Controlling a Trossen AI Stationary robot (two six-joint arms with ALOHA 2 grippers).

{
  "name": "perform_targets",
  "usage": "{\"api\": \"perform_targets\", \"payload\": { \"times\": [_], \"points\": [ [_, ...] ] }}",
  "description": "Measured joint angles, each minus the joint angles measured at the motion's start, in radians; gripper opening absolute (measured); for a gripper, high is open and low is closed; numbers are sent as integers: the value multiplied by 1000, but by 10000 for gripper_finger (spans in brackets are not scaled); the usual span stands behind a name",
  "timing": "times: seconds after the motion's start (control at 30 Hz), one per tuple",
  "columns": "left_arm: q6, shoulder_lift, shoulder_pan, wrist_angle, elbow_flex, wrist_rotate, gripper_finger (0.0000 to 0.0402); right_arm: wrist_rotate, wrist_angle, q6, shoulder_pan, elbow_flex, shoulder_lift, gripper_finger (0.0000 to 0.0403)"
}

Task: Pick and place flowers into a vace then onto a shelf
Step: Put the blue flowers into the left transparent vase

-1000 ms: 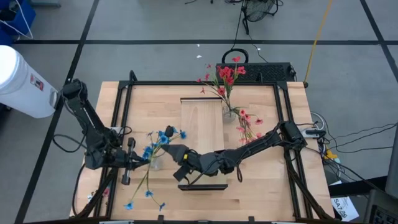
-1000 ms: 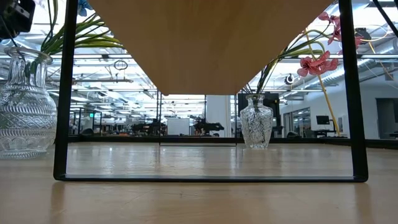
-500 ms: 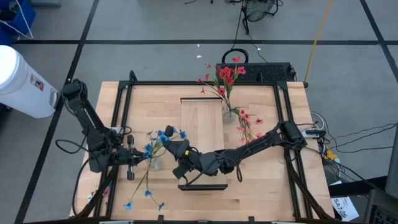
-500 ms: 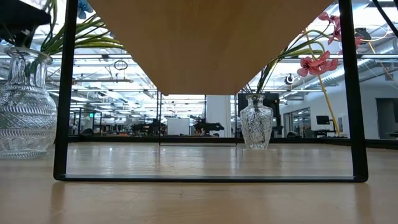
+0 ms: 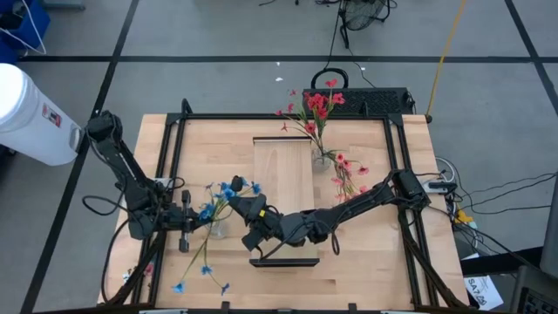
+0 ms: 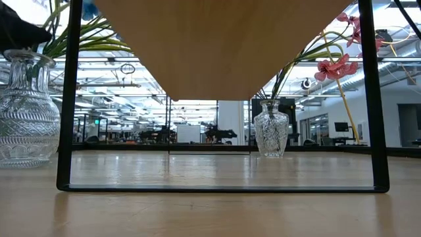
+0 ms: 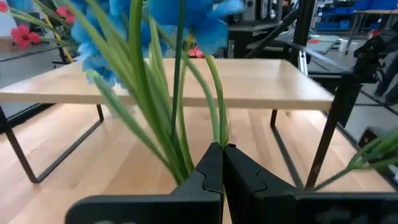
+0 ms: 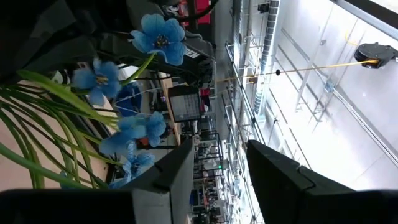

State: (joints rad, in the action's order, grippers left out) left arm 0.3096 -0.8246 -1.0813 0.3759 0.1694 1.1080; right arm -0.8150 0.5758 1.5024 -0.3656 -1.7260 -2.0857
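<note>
A spray of blue flowers (image 5: 225, 192) stands with its green stems in a cut-glass vase (image 6: 26, 112) at the table's left, next to the shelf (image 5: 283, 174). My left gripper (image 7: 222, 152) is shut at the stems just above the vase's mouth; it reaches in from the left. My right gripper (image 8: 217, 168) hovers open beside the blossoms (image 8: 155, 37) on their right, with nothing between its fingers. It shows in the high view (image 5: 237, 206) over the shelf's near left corner. My left gripper pinches one thin green stem (image 7: 220, 130) of the blue flowers between its two fingertips. The fingers come nearly level from the table's left and lie across the stem. The blossoms stand above the fingers, and the other stems pass beside the left finger.
The shelf is a pale plank on black frame legs (image 6: 69, 99). A second glass vase (image 6: 271, 131) with red flowers (image 5: 318, 105) stands at its far right. One blue spray (image 5: 202, 270) leans out of its vase toward the front left, and a red spray (image 5: 349, 179) leans out of the second vase, right of the shelf.
My left gripper has sunk toward the vase's mouth, staying shut, and has edged toward the blue flowers. The flowers and vase stand where they were.
</note>
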Motion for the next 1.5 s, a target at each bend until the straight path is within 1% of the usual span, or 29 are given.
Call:
{"api": "perform_targets", "payload": {
  "times": [0.1,0.27,0.47,0.57,0.97,1.2,1.33,1.4,1.5],
  "points": [
    [31,0,0,-1,-24,-20,1,0,0,-1,0,0,0,144],
    [126,0,0,-3,-49,-58,10,0,0,0,0,0,0,144],
    [129,1,0,-1,-49,-191,5,0,0,-1,11,0,0,144],
    [145,1,0,1,-48,-215,16,0,0,-9,16,0,0,144],
    [115,0,-2,60,-48,-245,111,2,0,-9,19,0,-1,144],
    [115,0,-2,81,-49,-245,190,3,0,-7,19,0,-1,144],
    [116,0,-2,89,-50,-225,237,2,0,-1,19,0,-1,144],
    [122,0,-2,90,-50,-226,257,1,0,1,19,0,-1,144],
    [129,0,-2,93,-50,-251,277,0,0,1,19,0,-1,144]
  ]
}}
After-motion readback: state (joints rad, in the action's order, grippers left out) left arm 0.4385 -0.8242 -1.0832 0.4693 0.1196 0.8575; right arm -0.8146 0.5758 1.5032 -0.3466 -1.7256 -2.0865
